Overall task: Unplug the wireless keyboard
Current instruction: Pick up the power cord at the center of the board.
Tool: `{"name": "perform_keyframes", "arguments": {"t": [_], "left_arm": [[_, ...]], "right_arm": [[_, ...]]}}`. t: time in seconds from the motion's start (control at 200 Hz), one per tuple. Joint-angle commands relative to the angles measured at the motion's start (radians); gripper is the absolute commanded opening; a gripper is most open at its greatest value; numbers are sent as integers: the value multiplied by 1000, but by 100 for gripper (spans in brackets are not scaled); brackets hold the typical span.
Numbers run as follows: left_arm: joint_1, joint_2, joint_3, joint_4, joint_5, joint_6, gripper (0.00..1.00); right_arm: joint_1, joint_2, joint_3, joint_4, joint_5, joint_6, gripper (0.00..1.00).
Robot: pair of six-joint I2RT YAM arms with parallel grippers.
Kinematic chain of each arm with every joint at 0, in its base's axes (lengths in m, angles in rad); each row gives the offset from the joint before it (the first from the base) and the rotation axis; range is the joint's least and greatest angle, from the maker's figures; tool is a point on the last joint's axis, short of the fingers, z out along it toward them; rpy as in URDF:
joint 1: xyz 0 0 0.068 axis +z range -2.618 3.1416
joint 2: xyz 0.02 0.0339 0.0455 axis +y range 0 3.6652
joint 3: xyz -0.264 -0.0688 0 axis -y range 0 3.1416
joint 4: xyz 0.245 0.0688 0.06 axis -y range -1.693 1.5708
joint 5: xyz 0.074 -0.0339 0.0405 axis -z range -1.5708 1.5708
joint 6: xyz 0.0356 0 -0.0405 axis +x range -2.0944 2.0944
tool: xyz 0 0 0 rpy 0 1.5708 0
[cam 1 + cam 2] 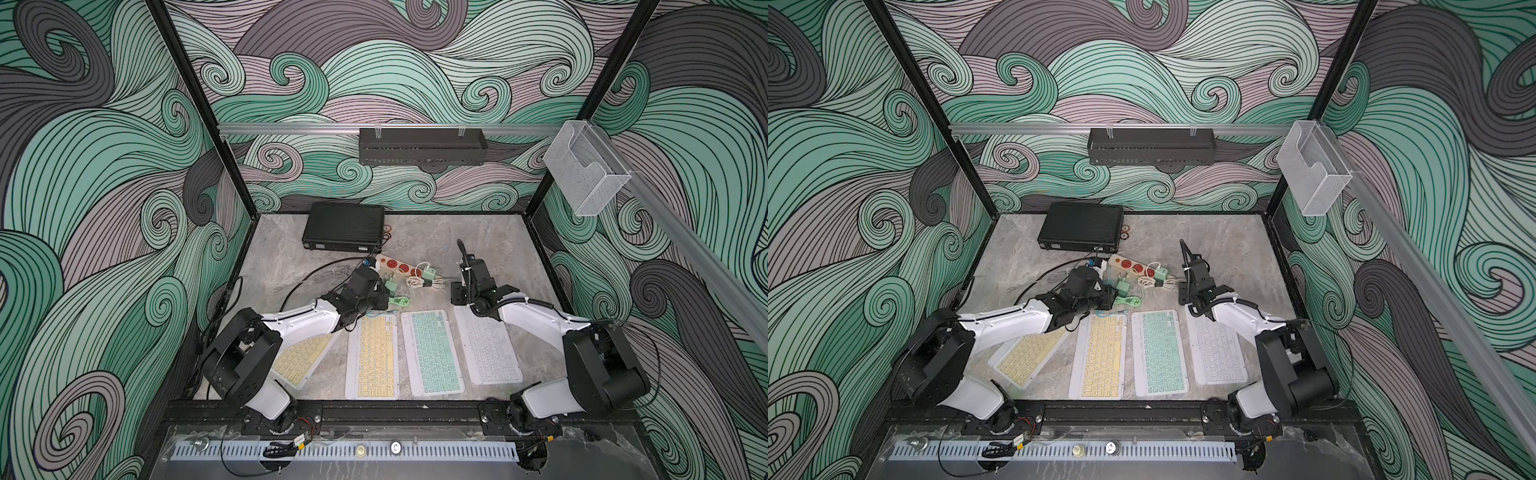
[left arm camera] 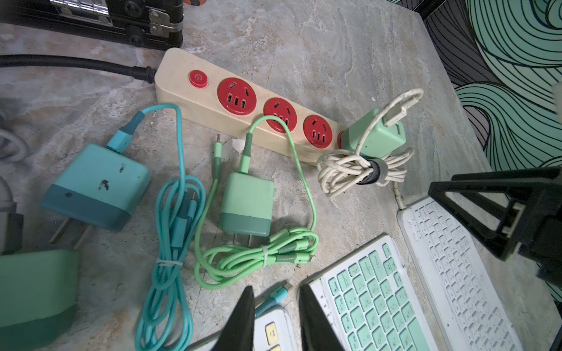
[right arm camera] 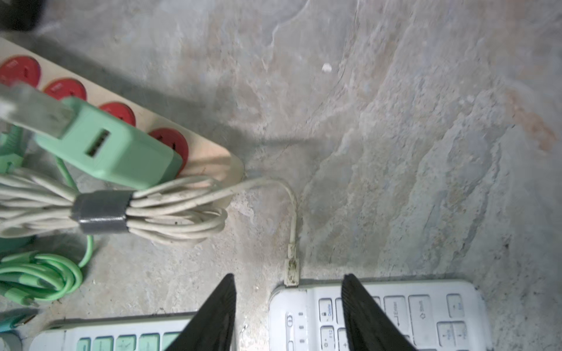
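Keyboard in white plastic (image 1: pixel 488 353), slim and wireless, flat on marbled grey stone tabletop (image 1: pixel 511 249), at 3 o'clock of mint-keyed white keyboard (image 1: pixel 432 353) in both top views. Plugged into its 12 o'clock edge: grubby white cable plug (image 3: pixel 292 270), seated in the port, lead curving off to coiled white cable bundle (image 3: pixel 170 209) cinched by grey strap (image 3: pixel 103 212). Bundle just beside cream power strip with round red sockets (image 2: pixel 188 91), at 11 o'clock of the white keyboard; mint-green cube charger (image 3: pixel 115 152) plugged into the strip's end socket. Right gripper (image 3: pixel 289 276) released, fingers spread either side of the plug, clear of it. Left gripper (image 2: pixel 276 288) parted too, grasping nothing; teal cable plug (image 2: pixel 275 296) loose in the gap, metal tip bare, just beside yellow-keyed keyboard (image 2: pixel 270 329).
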Motion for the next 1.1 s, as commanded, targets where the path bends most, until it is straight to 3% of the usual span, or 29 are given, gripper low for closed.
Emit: {"name": "perform_keyframes", "arguments": {"t": [0.0, 1.096], "left_arm": [[-3, 11, 44, -15, 0, 7, 27], [-3, -2, 35, -16, 6, -7, 24]], "right_arm": [[-5, 32, 42, -111, -37, 14, 50], [-43, 303, 244, -273, -142, -5, 34]]}}
